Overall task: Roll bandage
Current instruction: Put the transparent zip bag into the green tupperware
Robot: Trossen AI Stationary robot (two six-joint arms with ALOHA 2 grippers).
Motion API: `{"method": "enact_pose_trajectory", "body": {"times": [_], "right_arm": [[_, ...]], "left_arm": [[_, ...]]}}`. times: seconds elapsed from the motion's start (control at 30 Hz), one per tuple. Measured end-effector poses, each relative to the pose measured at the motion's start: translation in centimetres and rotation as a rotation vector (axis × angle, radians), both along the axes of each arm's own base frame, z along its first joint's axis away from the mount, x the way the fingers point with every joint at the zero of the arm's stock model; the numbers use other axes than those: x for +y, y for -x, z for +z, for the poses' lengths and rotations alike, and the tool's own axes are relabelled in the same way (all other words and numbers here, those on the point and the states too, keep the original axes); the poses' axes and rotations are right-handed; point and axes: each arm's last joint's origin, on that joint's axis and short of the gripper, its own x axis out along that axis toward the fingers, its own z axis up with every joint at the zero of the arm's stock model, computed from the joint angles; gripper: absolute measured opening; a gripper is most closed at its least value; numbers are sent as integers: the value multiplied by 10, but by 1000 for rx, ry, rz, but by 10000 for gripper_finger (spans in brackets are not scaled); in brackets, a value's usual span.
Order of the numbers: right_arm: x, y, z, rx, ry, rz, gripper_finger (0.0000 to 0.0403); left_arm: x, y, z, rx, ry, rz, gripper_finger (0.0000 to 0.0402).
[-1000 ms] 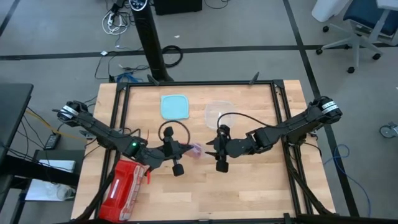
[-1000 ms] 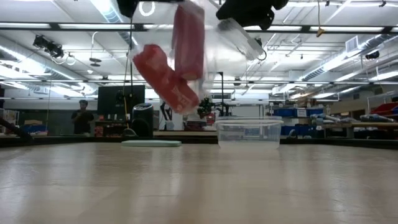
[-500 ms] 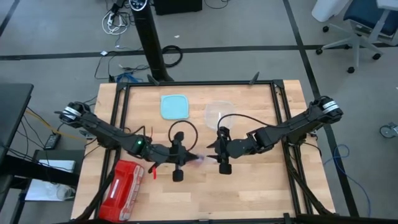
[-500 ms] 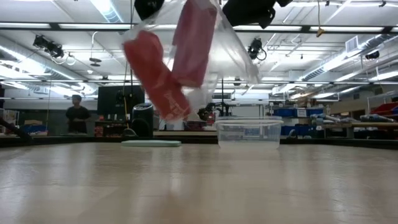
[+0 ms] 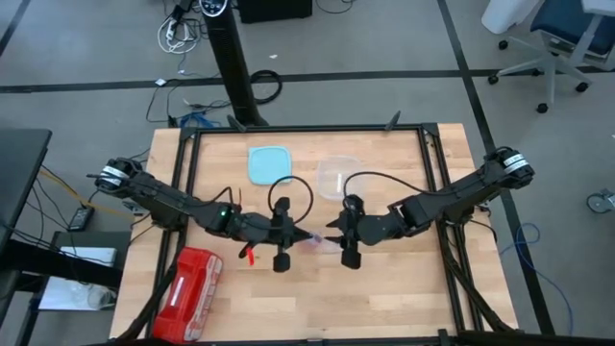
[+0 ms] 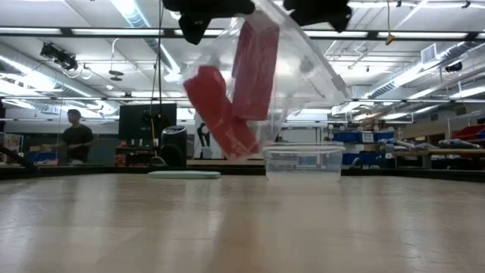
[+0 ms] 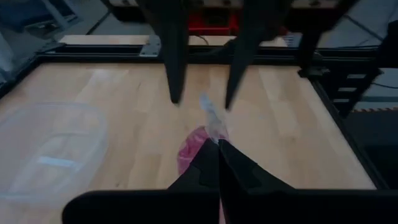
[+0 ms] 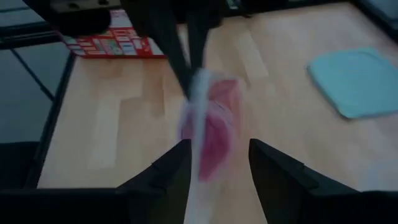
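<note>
low view shows the bandage [image 6: 239, 91] hanging in the air inside a clear plastic bag [image 6: 299, 64], well above the table [image 6: 242, 227], folded into two dusky red lengths. high view puts it between the two arms near the table's middle. the left gripper [image 7: 217, 144] is clenched on the bag's top edge, carrying the whole weight. the right gripper [image 8: 217, 152] faces it with fingers spread, the bag just ahead of them, not gripping anything.

the strip looks light, soft and floppy, so it should sag and unfold when pulled. the bag film is probably slick and thin. a good hold would likely be the bag's free edge, to open it, then one end of the strip.
</note>
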Motion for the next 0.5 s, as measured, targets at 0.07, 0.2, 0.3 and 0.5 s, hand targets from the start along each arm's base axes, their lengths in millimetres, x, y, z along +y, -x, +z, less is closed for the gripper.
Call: {"method": "enact_pose_trajectory", "body": {"times": [0.07, 0.2, 0.3, 0.5], "right_arm": [[2, 7, 2, 7, 17, -36, 157], [7, 18, 5, 5, 72, -107, 153], [9, 24, 5, 16, 101, -136, 153], [11, 29, 1, 56, 117, -141, 153]], "left_arm": [[5, -2, 2, -10, 17, -16, 0], [19, -8, 5, -40, 53, -37, 0], [26, -10, 6, -40, 76, -62, 0], [29, -11, 7, -51, 86, -64, 0]]}}
